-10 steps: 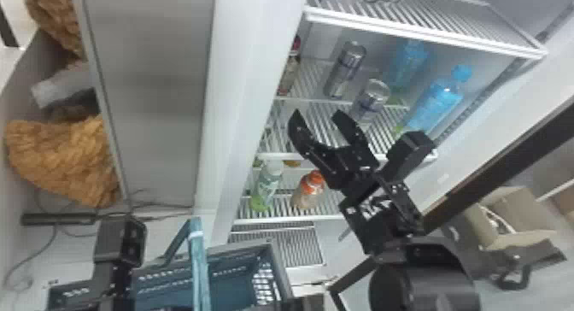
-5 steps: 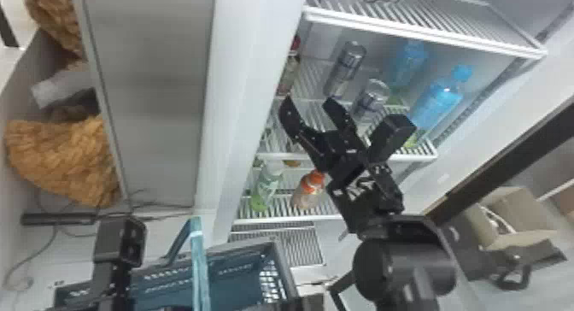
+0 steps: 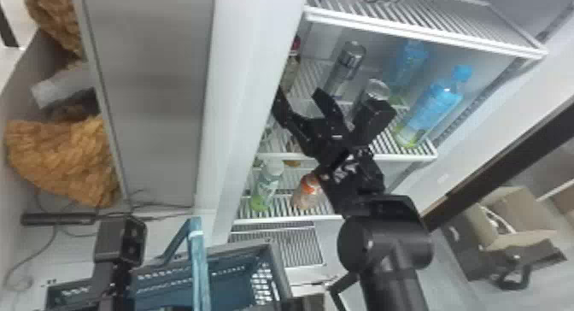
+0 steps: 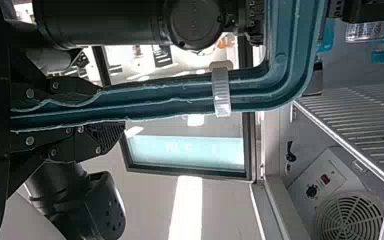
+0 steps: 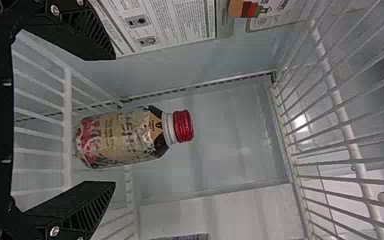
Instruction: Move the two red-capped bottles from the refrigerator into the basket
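In the head view my right gripper is at the middle shelf, near a red-capped bottle by the refrigerator's left wall. That bottle stands upright between and just beyond the open fingers of my right gripper in its wrist view. On the lower shelf is a bottle with an orange-red top, partly behind the right arm. My left gripper is at the lower left beside the blue basket. In its wrist view the left gripper is shut on the basket handle.
Silver cans and blue bottles share the middle shelf, right of the right gripper. A green-and-white bottle stands on the lower shelf. The upper wire shelf overhangs the arm's area; a cardboard box sits outside at the right.
My right gripper has moved left and farther into the refrigerator, closer to the red-capped bottle, its arm now covering part of the orange-red-topped bottle. My left gripper has stayed almost still.
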Motion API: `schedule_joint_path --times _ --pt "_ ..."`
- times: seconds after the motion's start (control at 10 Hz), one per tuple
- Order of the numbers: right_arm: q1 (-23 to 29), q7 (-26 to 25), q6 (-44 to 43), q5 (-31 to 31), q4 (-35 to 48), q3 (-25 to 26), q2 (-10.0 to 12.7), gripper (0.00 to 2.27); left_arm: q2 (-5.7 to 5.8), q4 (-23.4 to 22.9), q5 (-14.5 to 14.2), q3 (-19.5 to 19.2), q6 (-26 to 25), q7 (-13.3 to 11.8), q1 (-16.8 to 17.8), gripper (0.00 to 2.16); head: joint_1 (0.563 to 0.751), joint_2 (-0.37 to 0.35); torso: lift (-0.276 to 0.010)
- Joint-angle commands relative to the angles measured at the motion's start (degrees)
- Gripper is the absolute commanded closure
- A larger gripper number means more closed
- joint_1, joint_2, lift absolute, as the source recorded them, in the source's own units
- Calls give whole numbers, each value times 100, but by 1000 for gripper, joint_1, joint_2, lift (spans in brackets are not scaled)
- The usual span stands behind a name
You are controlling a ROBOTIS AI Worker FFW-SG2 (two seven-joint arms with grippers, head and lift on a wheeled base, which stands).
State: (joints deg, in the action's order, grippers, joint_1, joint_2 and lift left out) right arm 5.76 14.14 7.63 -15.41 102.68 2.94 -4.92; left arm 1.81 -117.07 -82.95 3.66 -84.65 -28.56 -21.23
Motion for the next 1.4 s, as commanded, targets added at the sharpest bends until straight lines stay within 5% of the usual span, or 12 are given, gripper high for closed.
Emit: schedule_joint_path --times 0.0,1.3 --pt "-211 -78 -18 10 -221 -122 0 107 4 0 0 0 0 0 0 1205 695 -350 0" --pt "-1111 -430 -60 90 -1163 -271 17 107 39 14 -35 0 28 0 14 1205 695 -350 0"
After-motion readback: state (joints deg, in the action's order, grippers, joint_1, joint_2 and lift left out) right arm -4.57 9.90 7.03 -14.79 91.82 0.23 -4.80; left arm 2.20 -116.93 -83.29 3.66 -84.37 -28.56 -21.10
